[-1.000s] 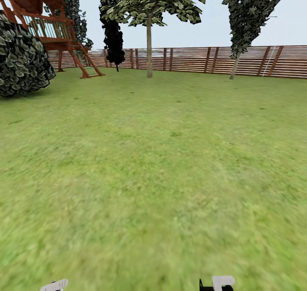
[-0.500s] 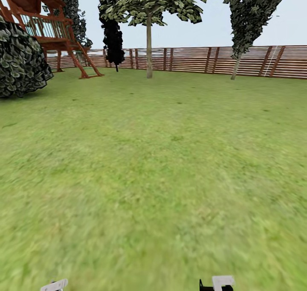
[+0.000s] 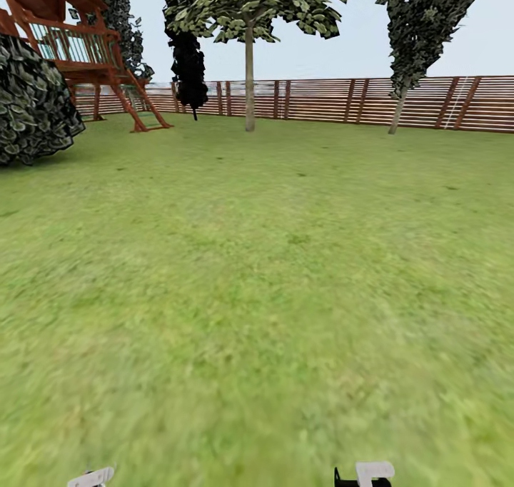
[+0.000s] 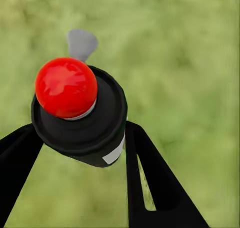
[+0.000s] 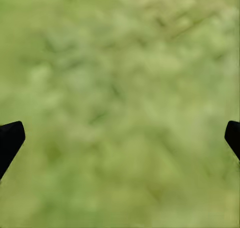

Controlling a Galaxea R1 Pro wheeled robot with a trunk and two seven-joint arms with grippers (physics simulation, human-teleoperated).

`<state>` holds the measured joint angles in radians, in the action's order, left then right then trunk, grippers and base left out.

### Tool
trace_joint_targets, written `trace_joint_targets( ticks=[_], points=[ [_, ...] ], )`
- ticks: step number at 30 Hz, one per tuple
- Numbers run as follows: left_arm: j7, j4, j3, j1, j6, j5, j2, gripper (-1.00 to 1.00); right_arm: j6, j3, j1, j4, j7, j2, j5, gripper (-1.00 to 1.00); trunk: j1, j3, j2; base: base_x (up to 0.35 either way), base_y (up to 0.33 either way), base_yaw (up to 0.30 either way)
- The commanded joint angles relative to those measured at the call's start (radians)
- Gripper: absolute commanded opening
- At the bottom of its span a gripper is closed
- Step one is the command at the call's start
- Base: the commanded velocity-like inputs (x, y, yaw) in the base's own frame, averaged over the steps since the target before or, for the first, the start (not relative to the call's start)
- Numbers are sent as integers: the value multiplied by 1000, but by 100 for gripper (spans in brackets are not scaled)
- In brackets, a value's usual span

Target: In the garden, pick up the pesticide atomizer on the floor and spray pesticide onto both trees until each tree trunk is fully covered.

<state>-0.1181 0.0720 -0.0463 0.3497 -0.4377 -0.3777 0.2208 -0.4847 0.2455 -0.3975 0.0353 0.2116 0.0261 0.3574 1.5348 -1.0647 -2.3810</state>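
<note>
Left fingers [image 4: 80, 153] still clamped on pesticide atomizer [image 4: 77, 112], right fingers [image 5: 120, 138] wide; view shifted slightly.

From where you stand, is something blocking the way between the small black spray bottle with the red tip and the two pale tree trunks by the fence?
Nothing visible. The left gripper holds the black spray bottle; open green lawn reaches both pale trunks at the brown slatted fence.

Green lawn [image 3: 271, 273] with two tree trunks [image 3: 249, 80], a wooden playhouse [image 3: 86, 51], a slat fence [image 3: 343, 101]
</note>
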Motion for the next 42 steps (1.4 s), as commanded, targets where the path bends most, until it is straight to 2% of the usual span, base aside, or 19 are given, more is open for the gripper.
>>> trace_joint_targets(
  ticks=[1, 42],
  points=[
    [0, 0, 0, 0, 0, 0, 0, -100, 0, 0, 0, 0, 0, 0, 0, 100, 0, 0, 0, 339, 0, 0],
    [-1, 0, 0, 0, 0, -1, 2, -100, 1, -2, 0, -2, -4, 2, 1, 100, 0, 0, 0, 339, 0, 0]
  ],
)
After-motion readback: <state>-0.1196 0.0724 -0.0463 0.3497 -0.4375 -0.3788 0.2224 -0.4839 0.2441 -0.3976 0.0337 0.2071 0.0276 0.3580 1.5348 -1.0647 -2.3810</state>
